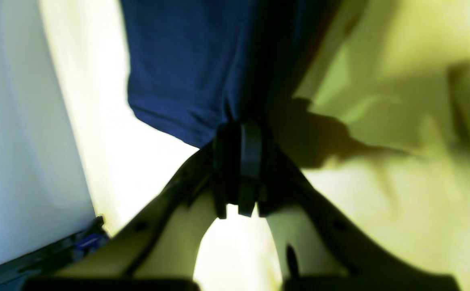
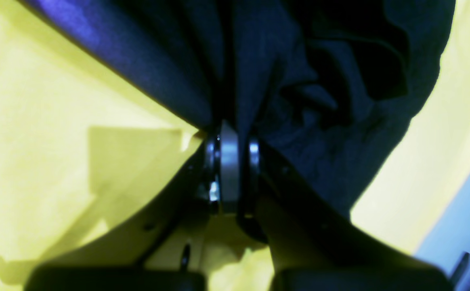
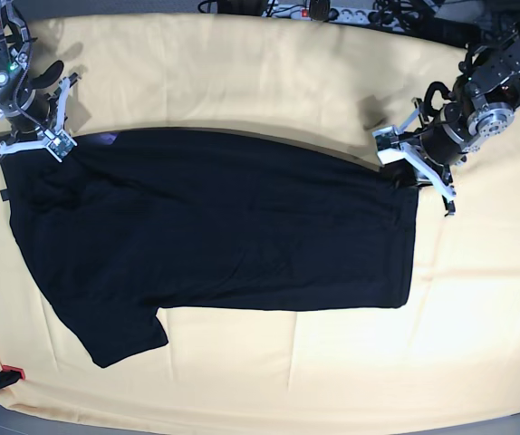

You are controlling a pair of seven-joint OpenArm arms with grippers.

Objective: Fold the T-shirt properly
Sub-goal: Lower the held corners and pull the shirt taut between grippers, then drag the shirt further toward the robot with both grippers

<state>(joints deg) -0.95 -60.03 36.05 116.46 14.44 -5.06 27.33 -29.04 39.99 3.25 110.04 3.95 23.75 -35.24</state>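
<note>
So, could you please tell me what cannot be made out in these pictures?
- Base view: the T-shirt's underside, facing the yellow cloth.
- Base view: the second sleeve, bunched under the right claw.
- Left wrist view: motion blur smears the cloth; the claw hides the pinched hem.
- Right wrist view: dark folds hide fabric detail.

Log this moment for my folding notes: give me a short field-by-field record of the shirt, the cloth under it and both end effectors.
garment: black T-shirt, held up by its far edge, plain side up, one sleeve pointing to the lower left in the base view
surface: pale yellow cloth under the whole shirt
left end effector: shut on the T-shirt's edge, at the right in the base view
right end effector: shut on the T-shirt's edge, at the upper left in the base view
fold progress: already folded lengthwise
</note>
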